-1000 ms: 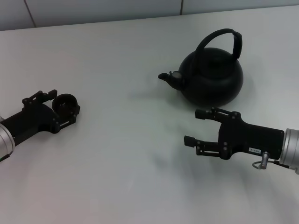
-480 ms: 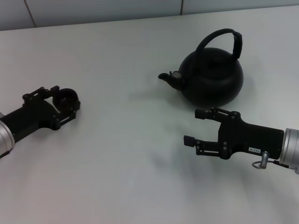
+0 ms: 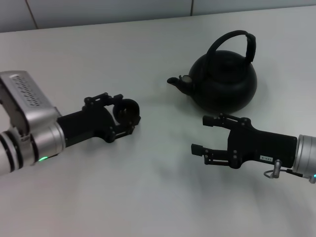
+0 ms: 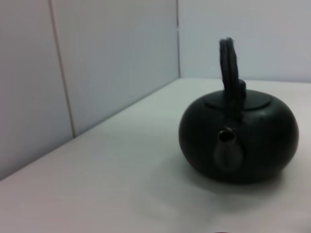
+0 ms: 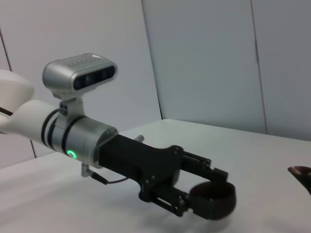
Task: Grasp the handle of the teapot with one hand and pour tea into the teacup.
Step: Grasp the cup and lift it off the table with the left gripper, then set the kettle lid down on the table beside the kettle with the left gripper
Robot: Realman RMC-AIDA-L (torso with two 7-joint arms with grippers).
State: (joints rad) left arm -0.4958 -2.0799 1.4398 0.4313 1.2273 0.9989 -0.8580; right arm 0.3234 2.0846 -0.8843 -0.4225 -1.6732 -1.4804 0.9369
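Note:
The black teapot (image 3: pixel 224 81) stands at the back right of the white table, spout pointing left, its arched handle (image 3: pixel 250 45) upright. My left gripper (image 3: pixel 124 114) is shut on the small black teacup (image 3: pixel 130 109), left of the spout and low over the table. I cannot tell whether the cup touches the table. My right gripper (image 3: pixel 201 134) is open and empty, just in front of the teapot and apart from it. The left wrist view shows the teapot (image 4: pixel 238 138) spout-on. The right wrist view shows the left gripper (image 5: pixel 206 191) holding the teacup (image 5: pixel 212 199).
The white table (image 3: pixel 148 197) ends at a grey wall (image 3: pixel 98 10) along the back. The spout tip (image 5: pixel 301 172) shows at the edge of the right wrist view.
My left arm has moved well to the right with the teacup in its grip, toward the teapot's spout. My right gripper has shifted slightly left and stays open.

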